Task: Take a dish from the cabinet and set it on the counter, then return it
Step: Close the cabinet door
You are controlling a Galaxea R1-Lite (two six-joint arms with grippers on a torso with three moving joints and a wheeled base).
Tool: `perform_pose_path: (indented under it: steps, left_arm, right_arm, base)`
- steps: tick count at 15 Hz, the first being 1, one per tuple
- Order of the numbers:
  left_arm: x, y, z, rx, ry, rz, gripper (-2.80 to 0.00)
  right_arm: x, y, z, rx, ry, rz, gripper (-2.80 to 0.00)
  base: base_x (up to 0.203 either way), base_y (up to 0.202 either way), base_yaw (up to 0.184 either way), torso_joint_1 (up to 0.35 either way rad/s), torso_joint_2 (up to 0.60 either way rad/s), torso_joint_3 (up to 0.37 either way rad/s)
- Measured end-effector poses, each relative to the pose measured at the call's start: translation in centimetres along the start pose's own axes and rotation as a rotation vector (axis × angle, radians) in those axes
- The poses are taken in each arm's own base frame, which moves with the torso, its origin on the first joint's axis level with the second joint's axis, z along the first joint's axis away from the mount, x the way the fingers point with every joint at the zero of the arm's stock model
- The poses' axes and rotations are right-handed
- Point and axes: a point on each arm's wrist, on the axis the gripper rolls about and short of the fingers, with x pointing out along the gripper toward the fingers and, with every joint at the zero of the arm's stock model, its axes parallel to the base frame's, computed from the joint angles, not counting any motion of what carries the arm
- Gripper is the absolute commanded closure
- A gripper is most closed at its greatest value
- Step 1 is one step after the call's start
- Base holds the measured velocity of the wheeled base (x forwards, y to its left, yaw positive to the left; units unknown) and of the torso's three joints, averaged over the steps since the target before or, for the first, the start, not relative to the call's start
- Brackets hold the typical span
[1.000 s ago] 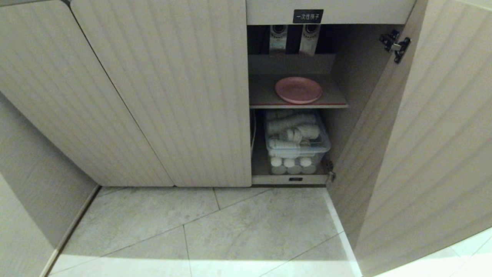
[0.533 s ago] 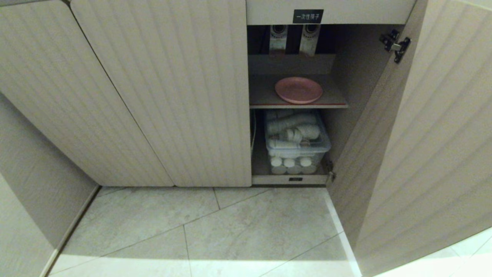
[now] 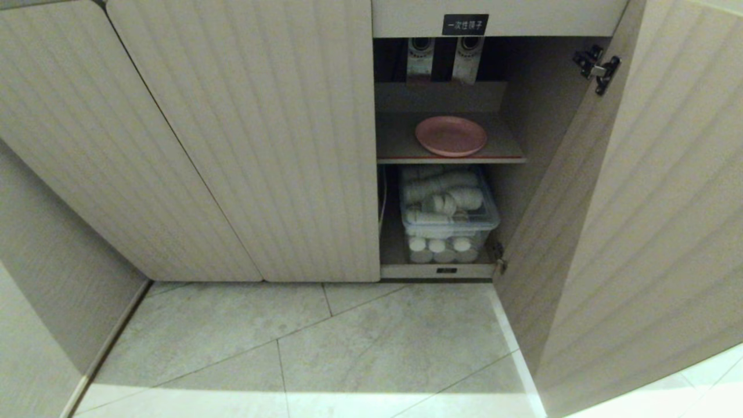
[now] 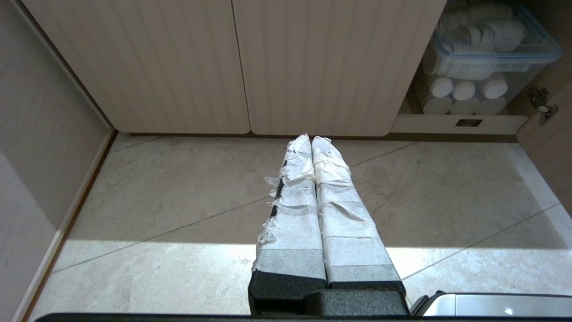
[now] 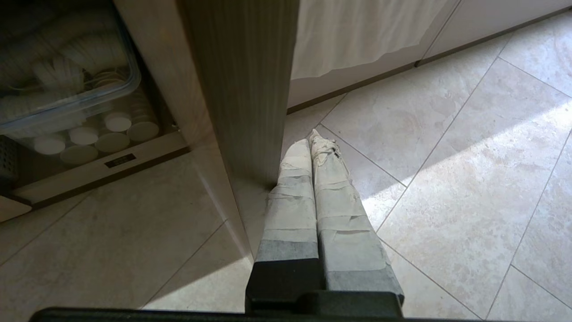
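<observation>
Between the earlier head views and this one we find nothing shifted: the plate [image 3: 451,136], the cabinet [image 3: 244,139] and its open right door [image 3: 650,220] sit just as they did, and neither arm shows there.

The plate lies flat on the red-edged shelf [image 3: 395,145], about the middle of the shelf's width, its near rim close to the front edge. The counter is out of sight.

Our right gripper [image 5: 316,144] is clenched on nothing, low over the floor [image 5: 447,188], just beside the near edge of the open door and on its outer side. Our left gripper [image 4: 311,139] is likewise closed and empty, parked above the tiles in front of the shut doors.

We judge the reach has hardly begun. To do it well we should bring the right arm round the door edge, part the jaws before the shelf, and come in level at the plate's near rim, which looks thin and shallow.

Below the shelf a clear bin [image 3: 448,216] with a blue rim holds stacked white paper cups [image 3: 441,187] lying sideways; more white rounds show through its near wall.
</observation>
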Motion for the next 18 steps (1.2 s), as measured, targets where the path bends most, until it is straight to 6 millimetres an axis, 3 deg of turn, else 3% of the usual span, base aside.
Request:
perform_pose_path:
  steps: [18]
  left_arm:
    - [0.00, 0.00, 0.00, 0.000, 0.000, 0.000, 0.00]
  right_arm:
    - [0.37, 0.08, -0.47, -0.016, 0.026, -0.005, 0.00]
  base:
    - [0.000, 0.000, 0.000, 0.000, 0.00, 0.000]
